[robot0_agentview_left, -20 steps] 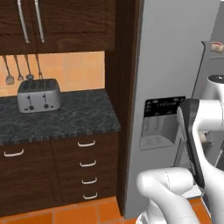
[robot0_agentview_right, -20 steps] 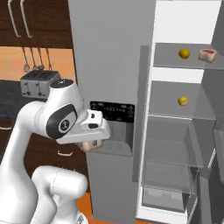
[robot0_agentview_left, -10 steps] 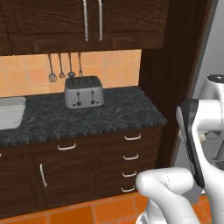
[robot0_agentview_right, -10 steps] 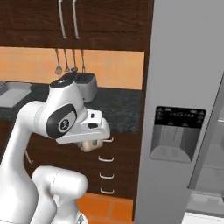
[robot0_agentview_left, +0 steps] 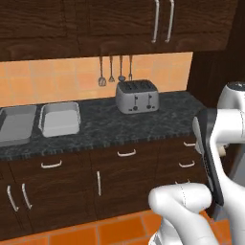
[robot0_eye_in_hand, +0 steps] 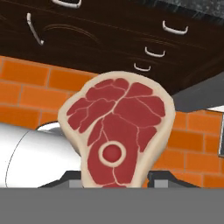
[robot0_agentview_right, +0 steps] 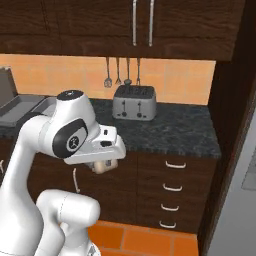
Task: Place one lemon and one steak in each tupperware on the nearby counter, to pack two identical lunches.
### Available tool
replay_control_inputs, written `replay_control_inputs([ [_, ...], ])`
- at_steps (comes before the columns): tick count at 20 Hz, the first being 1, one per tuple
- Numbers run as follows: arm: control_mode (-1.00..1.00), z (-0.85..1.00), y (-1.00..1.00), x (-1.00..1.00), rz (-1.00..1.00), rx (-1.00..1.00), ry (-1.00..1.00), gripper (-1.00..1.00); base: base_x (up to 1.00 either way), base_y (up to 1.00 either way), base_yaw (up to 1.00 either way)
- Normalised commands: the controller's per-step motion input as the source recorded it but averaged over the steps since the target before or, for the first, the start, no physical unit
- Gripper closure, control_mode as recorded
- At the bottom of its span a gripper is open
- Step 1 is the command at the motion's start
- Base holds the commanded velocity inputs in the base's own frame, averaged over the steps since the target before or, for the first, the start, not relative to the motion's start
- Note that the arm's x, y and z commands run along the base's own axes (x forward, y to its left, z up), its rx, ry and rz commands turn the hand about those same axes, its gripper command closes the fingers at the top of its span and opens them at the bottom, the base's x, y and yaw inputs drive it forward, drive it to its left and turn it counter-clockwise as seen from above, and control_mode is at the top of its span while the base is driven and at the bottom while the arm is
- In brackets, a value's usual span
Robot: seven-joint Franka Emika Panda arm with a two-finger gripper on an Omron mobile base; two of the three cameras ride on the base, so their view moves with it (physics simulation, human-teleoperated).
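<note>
A raw red steak [robot0_eye_in_hand: 116, 131] with a pale fat rim stands upright between my gripper's [robot0_eye_in_hand: 116, 181] fingertips, which are shut on it. In the right base view the gripper [robot0_agentview_right: 102, 166] hangs under the white hand, in front of the drawers, with a tan edge of the steak [robot0_agentview_right: 106, 166] showing. Two empty tupperware sit at the left end of the counter [robot0_agentview_left: 124, 127]: a darker one [robot0_agentview_left: 16, 125] and a lighter one [robot0_agentview_left: 60, 118]. From the right side the darker tupperware [robot0_agentview_right: 20, 109] lies beside the arm's shoulder. The lemon is out of view.
A silver toaster [robot0_agentview_left: 137, 95] stands on the counter under hanging utensils [robot0_agentview_left: 115, 72]. Dark wood upper cabinets [robot0_agentview_left: 143, 24] hang above. Drawers with silver handles [robot0_agentview_right: 172, 187] sit below the counter. A tall dark panel [robot0_agentview_right: 232, 125] closes the right side. The floor is orange tile [robot0_agentview_left: 110, 229].
The whole picture has swung from the fridge to the counter, so the camera has moved. The steak stays in the shut gripper.
</note>
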Motion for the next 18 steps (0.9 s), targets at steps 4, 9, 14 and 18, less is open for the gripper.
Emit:
replay_control_inputs([
  [4,1.00,0.00,0.00,0.00,0.00,0.00,0.00,1.00,0.42,1.00,0.00],
  [9,1.00,0.00,0.00,0.00,0.00,0.00,0.00,1.00,0.64,1.00,0.00],
  [14,1.00,0.00,0.00,0.00,0.00,0.00,0.00,1.00,0.68,0.73,0.01],
  [18,1.00,0.00,0.00,0.00,0.00,0.00,0.00,1.00,0.77,0.09,0.01],
])
